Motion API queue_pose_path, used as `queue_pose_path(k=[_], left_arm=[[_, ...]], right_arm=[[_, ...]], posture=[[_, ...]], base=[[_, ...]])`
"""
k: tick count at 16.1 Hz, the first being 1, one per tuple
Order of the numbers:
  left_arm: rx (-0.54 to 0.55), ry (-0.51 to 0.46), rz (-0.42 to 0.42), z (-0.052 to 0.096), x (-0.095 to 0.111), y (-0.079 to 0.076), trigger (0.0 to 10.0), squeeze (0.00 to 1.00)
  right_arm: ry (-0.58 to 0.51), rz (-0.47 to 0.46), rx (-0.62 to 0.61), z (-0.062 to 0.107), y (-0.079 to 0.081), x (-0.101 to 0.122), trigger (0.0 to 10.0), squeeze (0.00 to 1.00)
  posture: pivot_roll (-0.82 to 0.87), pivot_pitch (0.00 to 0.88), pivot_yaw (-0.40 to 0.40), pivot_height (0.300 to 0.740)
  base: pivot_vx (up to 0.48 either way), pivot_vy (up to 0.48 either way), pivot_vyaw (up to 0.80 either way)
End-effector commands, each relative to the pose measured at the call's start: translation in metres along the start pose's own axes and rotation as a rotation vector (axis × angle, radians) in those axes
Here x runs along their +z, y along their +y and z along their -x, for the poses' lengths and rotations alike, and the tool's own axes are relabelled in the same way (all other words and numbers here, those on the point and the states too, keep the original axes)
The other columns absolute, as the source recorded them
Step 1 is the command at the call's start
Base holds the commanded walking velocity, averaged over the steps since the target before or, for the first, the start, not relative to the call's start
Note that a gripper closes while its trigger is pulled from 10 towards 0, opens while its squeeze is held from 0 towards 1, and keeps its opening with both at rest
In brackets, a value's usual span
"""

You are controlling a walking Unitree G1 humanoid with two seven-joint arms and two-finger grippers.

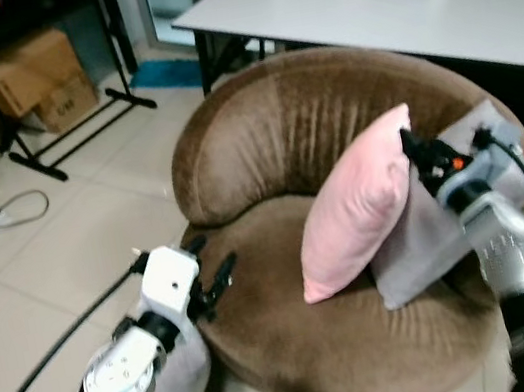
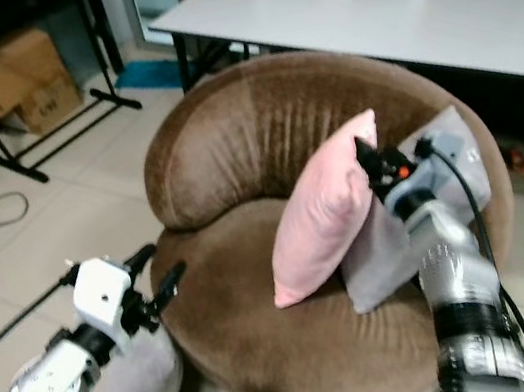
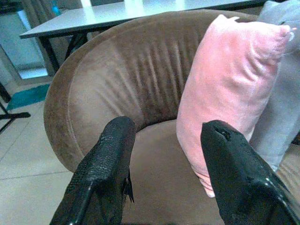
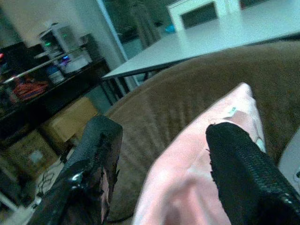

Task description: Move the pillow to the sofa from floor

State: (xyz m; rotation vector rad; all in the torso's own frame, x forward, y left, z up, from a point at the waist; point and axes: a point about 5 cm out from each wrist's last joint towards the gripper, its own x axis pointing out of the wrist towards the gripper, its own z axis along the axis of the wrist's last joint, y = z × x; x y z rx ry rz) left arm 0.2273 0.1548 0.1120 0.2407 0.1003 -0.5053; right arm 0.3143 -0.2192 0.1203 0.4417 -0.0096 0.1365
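Pink pillow (image 1: pixel 358 204) stood tilted on brown sofa (image 1: pixel 262 135) seat, against grey cushion (image 1: pixel 424 249). Right gripper (image 4: pixel 161 173) spread astride pillow's top edge. Left gripper (image 3: pixel 164 164) spread, empty, near sofa's front.

Two silver arms are seen – black cables attached; left gripper (image 1: pixel 212 269) on white housing, right gripper (image 1: pixel 409 145) orange-marked, textured black fingers (image 3: pixel 108 159).

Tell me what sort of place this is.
Most likely a home living or dining area: a round brown sofa chair with a pink pillow, a long white table, and cardboard boxes on tiled floor.
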Motion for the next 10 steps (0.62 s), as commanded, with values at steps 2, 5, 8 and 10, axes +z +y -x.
queue_pose_path(k=[2,5,8,10], left_arm=[[0.180,0.002,0.027,0.006,-0.005,0.008,10.0,0.00],[0.272,0.006,0.050,0.019,-0.008,0.007,10.0,0.00],[0.319,0.013,0.047,0.028,-0.010,0.008,10.0,0.00],[0.338,0.021,0.038,0.032,-0.011,0.009,10.0,0.00]], right_arm=[[0.056,0.133,0.060,0.031,0.029,-0.011,10.0,1.00],[0.114,0.206,0.080,0.051,0.046,-0.034,10.0,1.00],[0.200,0.221,0.142,0.061,0.065,-0.049,10.0,1.00],[0.207,0.220,0.089,0.063,0.061,-0.051,10.0,1.00]], posture=[[0.05,0.000,-0.062,0.740],[0.06,0.000,-0.084,0.740],[0.07,0.000,-0.104,0.740],[0.08,0.000,-0.105,0.740]], base=[[0.000,0.000,0.00],[0.000,0.000,0.00],[0.000,0.346,0.53],[0.000,0.377,0.40]])
